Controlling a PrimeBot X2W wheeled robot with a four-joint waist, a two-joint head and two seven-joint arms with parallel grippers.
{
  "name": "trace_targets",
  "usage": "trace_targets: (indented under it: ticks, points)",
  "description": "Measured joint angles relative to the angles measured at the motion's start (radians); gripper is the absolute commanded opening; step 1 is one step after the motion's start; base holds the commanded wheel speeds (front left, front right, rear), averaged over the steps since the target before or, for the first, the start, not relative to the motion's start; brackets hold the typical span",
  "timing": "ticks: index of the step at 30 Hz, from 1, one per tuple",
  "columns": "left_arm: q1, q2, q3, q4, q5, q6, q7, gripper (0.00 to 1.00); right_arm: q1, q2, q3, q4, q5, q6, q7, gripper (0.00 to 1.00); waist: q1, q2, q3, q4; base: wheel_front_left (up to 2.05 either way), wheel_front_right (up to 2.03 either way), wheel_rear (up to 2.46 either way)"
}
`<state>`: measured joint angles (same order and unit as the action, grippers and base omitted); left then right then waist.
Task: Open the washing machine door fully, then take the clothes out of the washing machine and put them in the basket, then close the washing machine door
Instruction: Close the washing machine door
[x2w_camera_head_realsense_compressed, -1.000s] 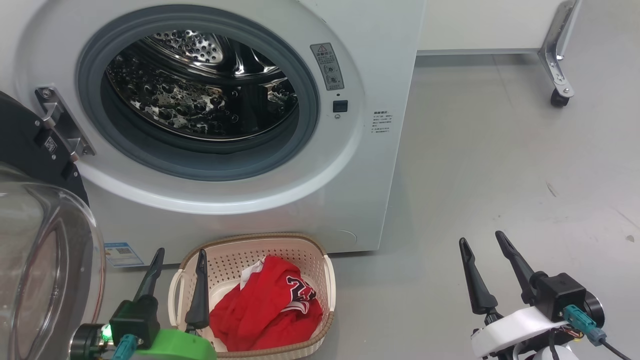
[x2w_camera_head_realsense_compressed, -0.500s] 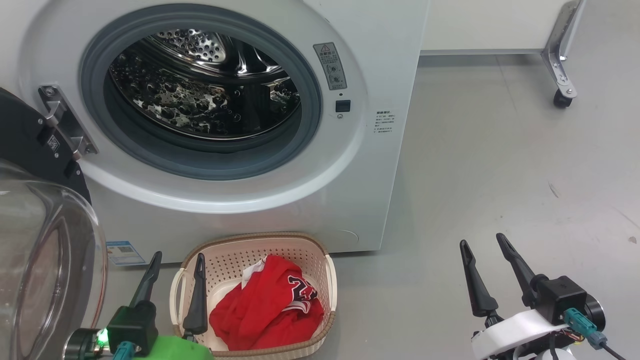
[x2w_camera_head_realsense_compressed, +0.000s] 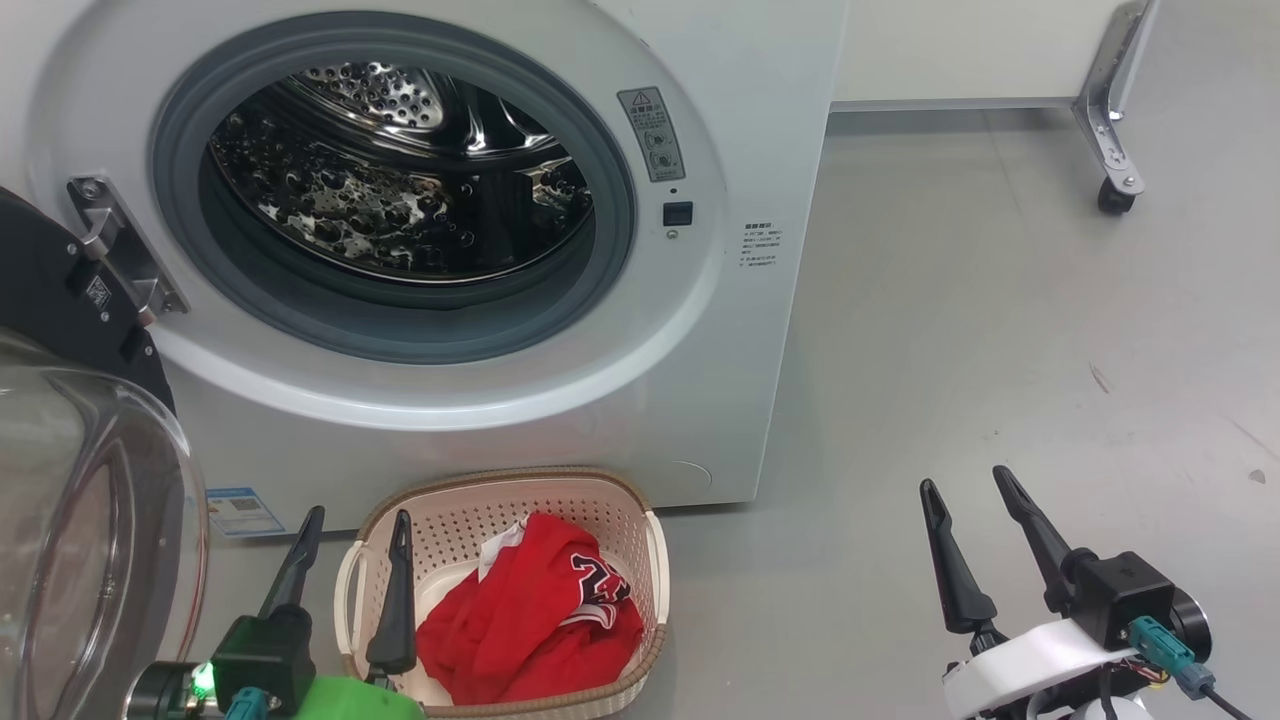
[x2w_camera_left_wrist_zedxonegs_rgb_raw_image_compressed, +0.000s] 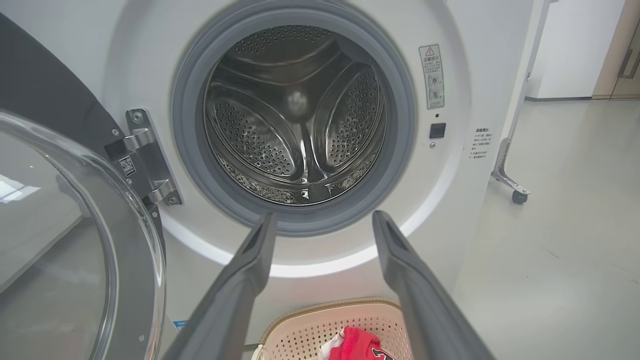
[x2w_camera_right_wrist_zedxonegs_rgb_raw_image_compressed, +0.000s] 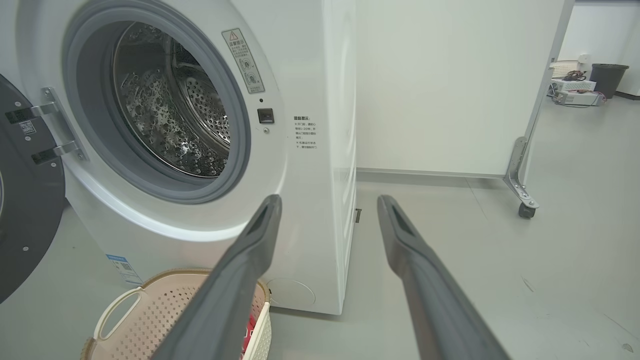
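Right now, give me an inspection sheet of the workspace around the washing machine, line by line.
Surface: grey floor, bare, few faint marks.
Job's things: washing machine looks empty inside; washing machine door swung open at left; red clothes lie in the basket at the machine's foot.
Clutter: nothing seen.
Grippers: left gripper open, empty, by the basket's left handle; right gripper open, empty, above bare floor.
Cables: teal-plugged cable at the right wrist.
Surroundings: white partition on a castor; bin and boxes far off.

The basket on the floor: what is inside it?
Red clothes, one showing a navy-and-white print, lie inside the basket. What is beneath the fabric is covered, so I cannot tell.
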<state>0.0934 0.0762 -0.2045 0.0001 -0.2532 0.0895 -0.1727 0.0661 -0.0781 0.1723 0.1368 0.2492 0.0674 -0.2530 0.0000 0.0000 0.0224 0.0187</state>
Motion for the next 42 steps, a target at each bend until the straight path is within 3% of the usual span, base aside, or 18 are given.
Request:
trace_targets:
  ticks: [20,42]
  points:
    - [0.02,0.0,-0.005,-0.05,0.019,0.007,0.032,1.0,0.004,-0.001,0.001,-0.011,0.0,-0.001,0.001,1.0,0.0,0.0,0.001,-0.002,-0.34,0.34,0.0]
    - [0.036,0.0,-0.013,-0.087,0.025,0.01,0.049,1.0,0.004,-0.002,0.001,-0.013,0.001,-0.008,0.003,1.0,0.0,0.0,-0.005,0.002,-1.05,1.05,0.0]
